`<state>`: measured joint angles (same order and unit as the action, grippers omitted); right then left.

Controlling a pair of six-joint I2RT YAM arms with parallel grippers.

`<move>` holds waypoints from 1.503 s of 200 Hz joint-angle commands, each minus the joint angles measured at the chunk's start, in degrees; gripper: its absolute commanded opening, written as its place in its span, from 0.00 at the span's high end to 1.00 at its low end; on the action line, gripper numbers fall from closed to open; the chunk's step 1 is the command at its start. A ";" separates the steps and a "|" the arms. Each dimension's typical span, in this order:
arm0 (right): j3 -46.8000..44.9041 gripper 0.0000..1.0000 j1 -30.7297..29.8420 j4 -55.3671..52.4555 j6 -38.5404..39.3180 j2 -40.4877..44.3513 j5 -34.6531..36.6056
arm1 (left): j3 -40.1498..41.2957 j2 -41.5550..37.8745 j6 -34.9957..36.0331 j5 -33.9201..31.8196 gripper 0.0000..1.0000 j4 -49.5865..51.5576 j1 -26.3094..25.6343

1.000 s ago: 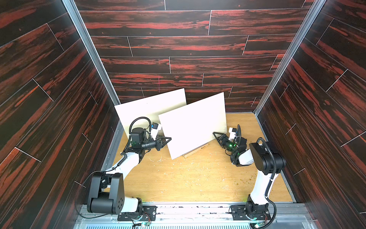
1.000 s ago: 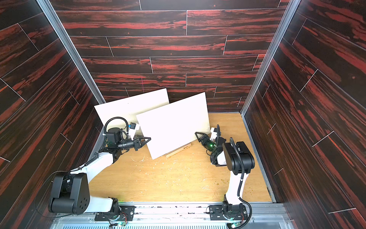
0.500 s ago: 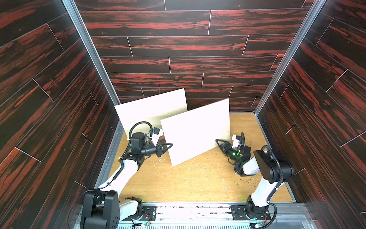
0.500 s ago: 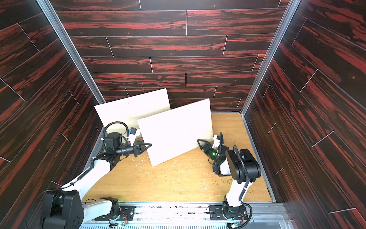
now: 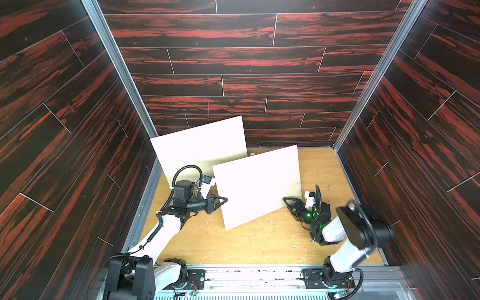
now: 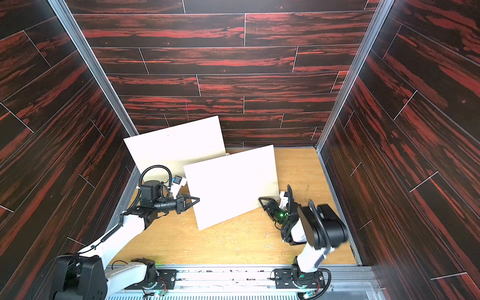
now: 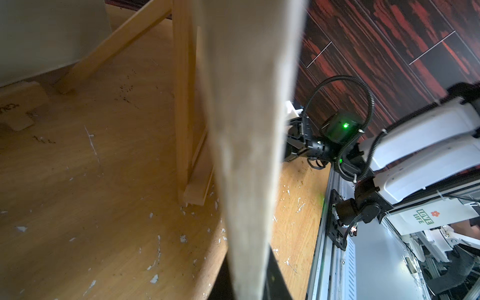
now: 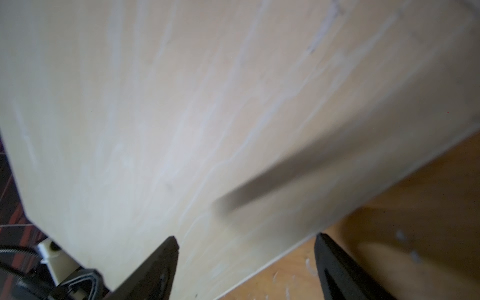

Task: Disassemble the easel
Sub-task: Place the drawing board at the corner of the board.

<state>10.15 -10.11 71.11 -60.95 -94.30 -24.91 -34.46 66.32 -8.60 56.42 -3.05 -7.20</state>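
White board (image 5: 257, 187): plain pale rectangle, faint streaks on face, over middle of wooden tabletop (image 5: 246, 246), just in front of easel frame (image 7: 183, 104).
Face turned toward robot base. Long axis side to side, right end farther back.
Left gripper (image 5: 225, 200) clamped on its left edge.
Right gripper (image 5: 286, 201) jaws wide at lower right corner, gripping nothing.
Versus second ago: board nearer base, easel ledge hidden in both top views.
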 commanded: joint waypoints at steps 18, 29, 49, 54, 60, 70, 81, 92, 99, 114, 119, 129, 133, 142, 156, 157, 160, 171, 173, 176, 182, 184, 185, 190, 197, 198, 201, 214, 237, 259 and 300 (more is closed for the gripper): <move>4.28 0.15 -2.05 -16.57 4.11 12.28 -1.64 | 0.36 -3.19 5.24 -5.10 1.00 3.72 -0.22; 6.13 0.15 -2.28 -24.78 5.99 15.13 -1.48 | 0.36 -3.77 5.30 -5.05 1.00 4.42 -0.24; 11.05 0.12 -1.95 -40.15 11.09 19.61 -0.37 | 0.44 -4.85 5.23 -4.95 1.00 5.91 -0.22; 12.66 0.12 -1.69 -43.37 12.68 20.23 -0.24 | 0.45 -5.18 5.27 -4.92 1.00 6.44 -0.24; 14.80 0.11 -1.16 -47.27 14.67 20.62 0.00 | 0.52 -5.62 5.27 -4.92 1.00 7.09 -0.27; 18.20 0.10 0.20 -52.54 17.69 20.67 -0.37 | 0.68 -6.31 5.10 -4.83 1.00 7.97 -0.25; 21.93 0.08 2.03 -57.45 21.44 20.30 -0.51 | 0.71 -6.87 4.75 -4.59 1.00 8.73 -0.22; 25.85 0.06 4.12 -62.55 25.78 19.50 -0.37 | 0.72 -7.09 4.03 -4.07 1.00 9.40 -0.27; 28.01 0.04 5.42 -64.60 27.79 18.76 -1.02 | 0.69 -7.02 3.43 -3.72 1.00 9.71 -0.27; 32.08 0.03 8.95 -67.68 31.86 16.57 -2.18 | 0.40 -6.27 2.91 -2.52 1.00 10.88 -0.32; 33.40 0.02 10.05 -68.33 33.20 15.64 -2.64 | 0.32 -6.06 2.85 -2.30 1.00 11.37 -0.32; 35.65 0.02 11.89 -69.25 35.58 13.78 -3.07 | 0.10 -5.94 2.97 -2.03 1.00 12.12 -0.41; 36.58 0.02 12.44 -69.64 36.63 13.00 -3.19 | 0.16 -5.99 2.83 -1.91 1.00 12.16 -0.44; 38.53 0.02 13.56 -70.30 38.72 11.01 -3.59 | 0.22 -6.12 2.81 -1.95 1.00 12.35 -0.51; 41.07 0.01 14.90 -70.06 41.08 7.70 -5.47 | 0.11 -6.37 2.91 -1.73 1.00 12.92 -0.58; 41.21 0.01 14.97 -70.06 41.21 7.45 -5.62 | 0.10 -6.38 2.90 -1.74 1.00 12.95 -0.60; 41.84 0.01 15.18 -70.07 41.77 6.69 -6.13 | 0.03 -6.46 2.97 -1.75 1.00 13.09 -0.61; 43.51 0.01 15.57 -68.82 43.44 4.07 -8.91 | -0.16 -6.64 3.58 -1.92 1.00 13.97 -0.62; 43.94 0.01 15.56 -68.71 43.70 3.52 -9.45 | -0.10 -6.69 3.63 -1.93 1.00 14.09 -0.62; 44.48 0.01 15.56 -68.36 44.17 2.78 -10.09 | -0.09 -6.73 3.64 -2.00 1.00 14.12 -0.60; 45.64 0.01 15.59 -67.72 44.90 1.24 -12.15 | 0.04 -6.77 3.74 -2.02 1.00 14.08 -0.55; 46.14 0.01 15.56 -67.82 45.16 0.61 -12.59 | 0.04 -6.81 3.74 -2.09 1.00 14.09 -0.60; 46.38 0.01 15.56 -67.84 45.28 0.35 -12.87 | 0.02 -6.82 3.71 -2.10 1.00 14.06 -0.57; 47.62 0.01 15.48 -67.96 45.68 -1.08 -14.02 | 0.05 -6.75 3.73 -2.11 1.00 14.07 -0.55; 49.18 0.01 15.51 -68.26 46.35 -2.80 -15.11 | 0.09 -6.67 3.81 -2.17 1.00 14.02 -0.54; 49.31 0.01 15.49 -68.28 46.40 -3.03 -15.18 | 0.09 -6.66 3.79 -2.18 1.00 14.03 -0.58; 49.96 0.01 15.49 -68.45 46.67 -3.62 -15.31 | 0.09 -6.65 3.81 -2.19 1.00 13.97 -0.62; 52.00 0.01 15.41 -68.38 47.45 -5.62 -16.73 | -0.03 -6.32 3.85 -2.11 1.00 13.89 -0.54; 54.93 0.02 15.20 -68.33 48.57 -8.30 -20.60 | -0.26 -5.82 4.12 -2.10 1.00 14.20 -0.55; 55.61 0.02 14.36 -67.64 49.23 -10.01 -24.83 | -0.34 -5.35 4.17 -2.02 1.00 14.30 -0.61; 50.73 0.02 11.69 -66.55 49.77 -8.89 -28.52 | -0.86 -4.71 3.99 -1.80 1.00 14.78 -0.57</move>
<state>64.05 3.09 4.29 -13.54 -102.39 -48.38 -34.57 60.73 -8.82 55.57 5.39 -7.14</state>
